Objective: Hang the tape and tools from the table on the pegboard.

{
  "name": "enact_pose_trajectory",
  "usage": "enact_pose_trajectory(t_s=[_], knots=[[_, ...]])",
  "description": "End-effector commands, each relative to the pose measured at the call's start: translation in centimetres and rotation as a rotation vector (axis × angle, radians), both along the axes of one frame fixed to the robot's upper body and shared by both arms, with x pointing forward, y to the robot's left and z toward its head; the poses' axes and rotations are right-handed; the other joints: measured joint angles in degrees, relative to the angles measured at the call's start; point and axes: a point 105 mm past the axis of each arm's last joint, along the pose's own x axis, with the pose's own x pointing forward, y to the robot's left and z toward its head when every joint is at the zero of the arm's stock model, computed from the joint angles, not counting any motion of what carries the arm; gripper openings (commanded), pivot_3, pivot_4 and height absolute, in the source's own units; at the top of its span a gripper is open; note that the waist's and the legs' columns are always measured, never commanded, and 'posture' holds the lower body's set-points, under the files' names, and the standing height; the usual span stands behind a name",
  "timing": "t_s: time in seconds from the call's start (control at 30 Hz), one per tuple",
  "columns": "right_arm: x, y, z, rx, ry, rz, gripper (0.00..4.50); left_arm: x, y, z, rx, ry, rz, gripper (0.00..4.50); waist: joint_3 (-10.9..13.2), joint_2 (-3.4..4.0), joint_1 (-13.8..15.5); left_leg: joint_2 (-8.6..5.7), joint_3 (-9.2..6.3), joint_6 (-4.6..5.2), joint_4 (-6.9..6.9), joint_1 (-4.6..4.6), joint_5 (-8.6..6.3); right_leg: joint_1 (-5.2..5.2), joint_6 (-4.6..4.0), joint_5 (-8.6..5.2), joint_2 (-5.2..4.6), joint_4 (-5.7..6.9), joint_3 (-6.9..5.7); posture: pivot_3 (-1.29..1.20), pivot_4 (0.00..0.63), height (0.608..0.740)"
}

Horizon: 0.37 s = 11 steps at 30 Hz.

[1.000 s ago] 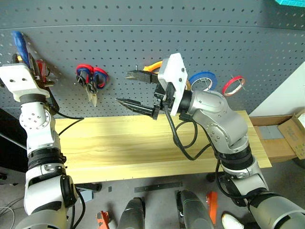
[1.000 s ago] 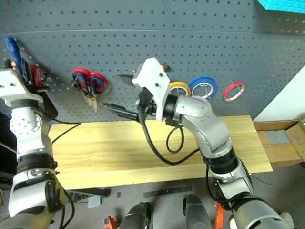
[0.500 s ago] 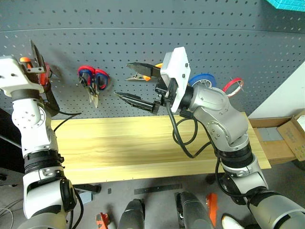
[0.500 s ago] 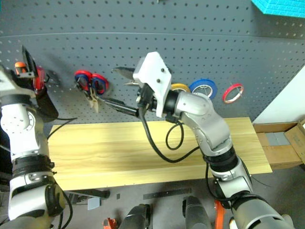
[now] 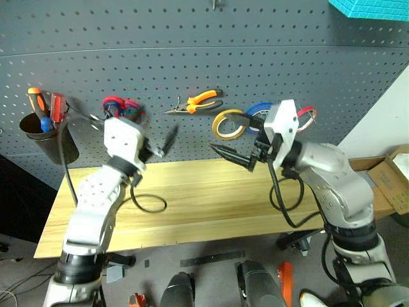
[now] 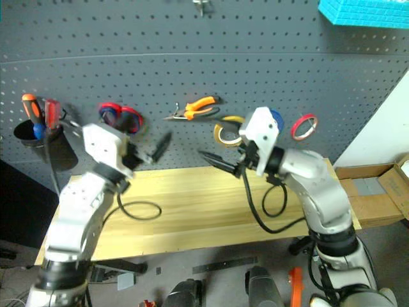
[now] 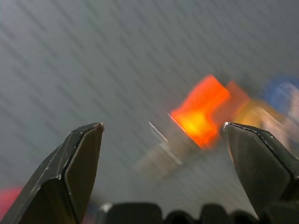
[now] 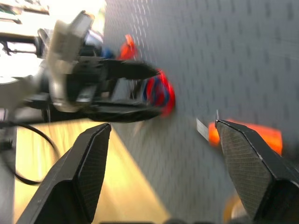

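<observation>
My left hand (image 5: 167, 142) hangs over the counter (image 5: 192, 211) near the pegboard (image 5: 192, 64), fingers spread wide, nothing between them; the left wrist view shows both fingertips (image 7: 81, 154) far apart with the blurred orange pliers handles beyond; my right hand (image 5: 231, 155) is over the right half of the counter, pointing toward my left hand, fingers spread and empty; the right wrist view shows the gap between its fingers open, with my left hand and the pegboard past it; yellow tape (image 5: 231, 123) hangs on the pegboard just above my right hand's fingers; orange-and-black pliers (image 5: 197, 102) hang on the pegboard to the left of the tape, nose pointing left; blue tape roll (image 5: 259, 110) hangs just right of the yellow one, partly behind my right wrist; red tape roll (image 5: 307, 116) further right; red-and-blue scissors (image 5: 121, 107) hang on the left part of the board, just above my left wrist; black cup (image 5: 54, 139) on the board's far left holds an orange screwdriver (image 5: 36, 102), a red one beside it, and a blue handle (image 5: 45, 125) low in the cup; counter top carries only my left arm's cable; cardboard box (image 5: 396, 182) at far right past the counter's end
</observation>
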Motion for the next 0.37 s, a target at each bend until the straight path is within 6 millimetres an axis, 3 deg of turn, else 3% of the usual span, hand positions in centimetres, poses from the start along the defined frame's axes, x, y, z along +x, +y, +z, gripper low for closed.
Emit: enact_pose_trajectory(t_s=[0.03, 0.27, 0.37], knots=[[-0.3, -1.2, -1.8, -0.007, 0.033, -0.065, 3.66, -1.0, -0.2, -1.1, -0.006, 0.041, 0.025, 4.44, -0.01, 0.02, 0.28, 0.0, 0.0, 0.0, 0.02, 0.14, 0.0, 0.17, 0.0, 0.0, 0.0, -0.02, -0.01, -0.06, 0.124, 0.74], [1.9, -5.5, -10.9, -0.078, 0.157, -0.378, 3.66, -1.6, 2.1, -7.5, -0.074, 0.227, 0.156, 4.44, -0.89, 0.2, 1.28, 0.01, 0.09, 0.03, -0.15, 1.49, -0.02, 1.54, 0.02, -0.02, 0.01, -0.35, 0.01, -0.06, 0.09, 0.74], [1.8, -6.7, -13.8, -0.092, 0.197, -0.452, 3.66, -1.6, 3.3, -9.0, -0.077, 0.241, 0.229, 4.44, -1.53, 0.33, 1.29, 0.04, 0.15, 0.03, -0.22, 1.59, -0.03, 1.62, 0.02, -0.03, 0.02, -0.45, 0.06, -0.06, 0.073, 0.74]])
